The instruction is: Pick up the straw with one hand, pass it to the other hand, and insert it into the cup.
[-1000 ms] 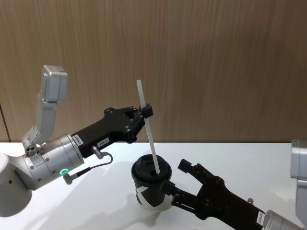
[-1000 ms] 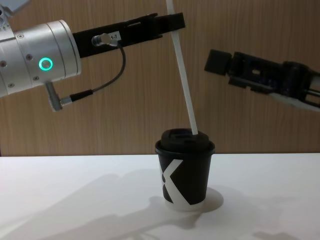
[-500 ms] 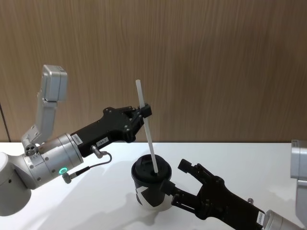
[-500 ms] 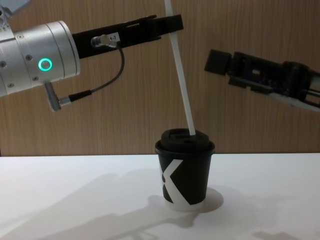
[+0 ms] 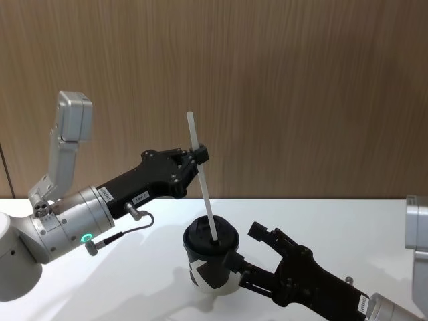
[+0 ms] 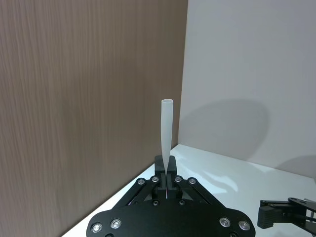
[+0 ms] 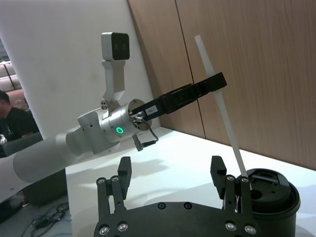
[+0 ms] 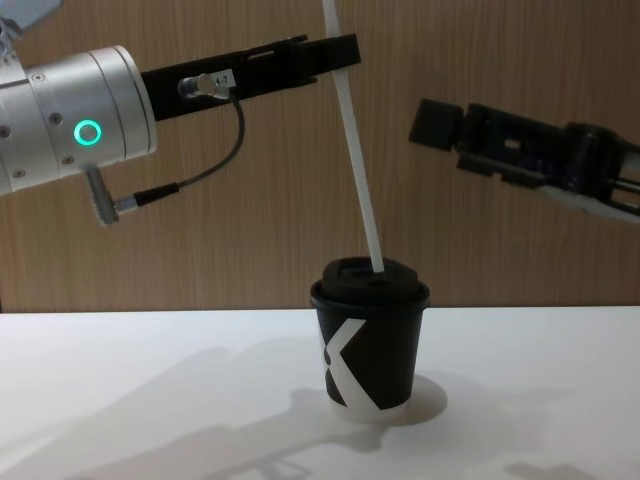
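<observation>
The white straw [image 5: 208, 203] [image 8: 358, 170] [image 6: 166, 131] [image 7: 223, 111] leans tilted, its lower end touching the top of the black cup's domed lid. My left gripper [image 5: 199, 157] [image 8: 340, 50] [image 6: 167, 172], on the silver wrist with the green ring, is shut on the straw's upper part, above the cup. The cup [image 5: 208, 271] [image 8: 372, 345] [image 7: 271, 197] stands upright on the white table. My all-black right gripper [image 5: 249, 253] [image 8: 440, 125] [image 7: 170, 170] hangs open to the right of the cup, level with its side, holding nothing.
The white table [image 5: 134, 281] [image 8: 150, 400] runs up to a brown wood-panel wall [image 5: 301, 100]. The left arm's dark cable [image 8: 200, 175] loops below its wrist. A person sits far off at the edge of the right wrist view.
My left gripper has shifted slightly left with the straw, and the straw's lower end has slid a little left across the lid. The right gripper has not moved.
</observation>
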Action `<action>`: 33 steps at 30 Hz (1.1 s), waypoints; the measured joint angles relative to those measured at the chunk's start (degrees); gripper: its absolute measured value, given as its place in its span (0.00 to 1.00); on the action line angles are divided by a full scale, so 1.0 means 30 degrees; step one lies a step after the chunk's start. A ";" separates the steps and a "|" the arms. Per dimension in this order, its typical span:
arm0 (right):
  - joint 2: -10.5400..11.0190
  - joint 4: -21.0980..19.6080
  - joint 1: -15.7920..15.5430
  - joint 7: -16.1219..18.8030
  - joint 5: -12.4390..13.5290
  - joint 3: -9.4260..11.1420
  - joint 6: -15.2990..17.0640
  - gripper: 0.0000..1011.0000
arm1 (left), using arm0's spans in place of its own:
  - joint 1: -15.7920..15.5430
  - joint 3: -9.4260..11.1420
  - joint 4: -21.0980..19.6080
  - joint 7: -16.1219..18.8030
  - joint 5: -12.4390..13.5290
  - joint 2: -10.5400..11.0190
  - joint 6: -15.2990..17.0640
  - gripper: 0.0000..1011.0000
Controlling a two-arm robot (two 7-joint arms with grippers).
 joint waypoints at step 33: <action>0.0000 0.0000 0.0001 0.0000 0.0001 0.0000 0.0000 0.99 | -0.0271 0.0128 0.0916 -0.0347 0.0087 -0.0391 -0.0112 0.01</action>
